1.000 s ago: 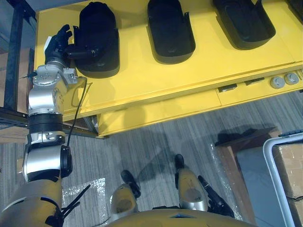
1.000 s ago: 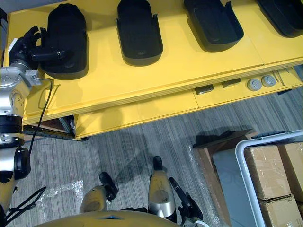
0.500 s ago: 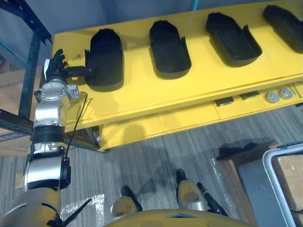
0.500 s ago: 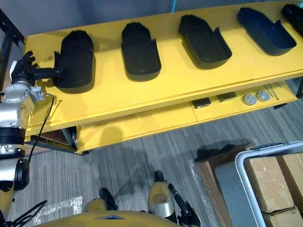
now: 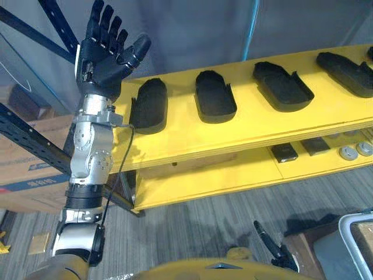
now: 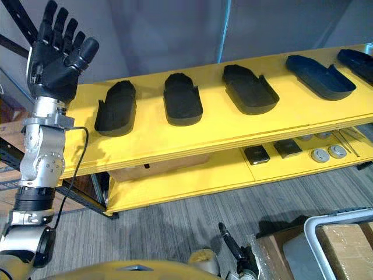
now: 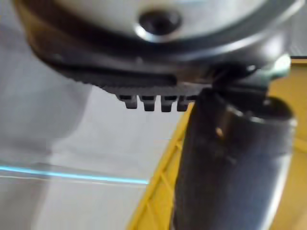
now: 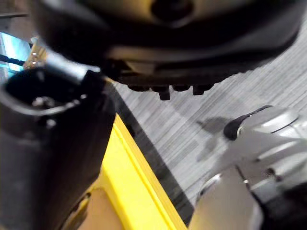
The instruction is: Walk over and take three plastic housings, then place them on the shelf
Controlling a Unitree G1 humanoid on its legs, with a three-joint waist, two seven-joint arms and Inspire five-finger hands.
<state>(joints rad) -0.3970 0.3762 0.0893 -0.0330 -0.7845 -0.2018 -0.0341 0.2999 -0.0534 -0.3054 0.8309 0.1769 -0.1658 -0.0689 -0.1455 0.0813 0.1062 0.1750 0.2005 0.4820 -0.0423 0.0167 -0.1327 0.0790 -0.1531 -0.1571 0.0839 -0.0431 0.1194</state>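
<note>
Fingers [image 5: 108,26] of left hand [image 5: 104,58] spread straight, apart, empty, raised before a grey wall [image 5: 192,29]. Below, on the glossy yellow shelf [image 5: 233,131], a row of black plastic housings [image 5: 214,96], smooth elongated tubs lying well apart, untouched; dark metal rack post [image 5: 29,137] beside. Right hand [image 8: 53,143] low over striped grey carpet [image 8: 192,120].

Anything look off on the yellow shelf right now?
Nothing stands out. The black housings lie in a row on the yellow shelf, apart from one another, none over the edge. The leftmost housing may sit slightly more tilted than the rest; hard to tell. The left hand is raised open, holding nothing.
</note>
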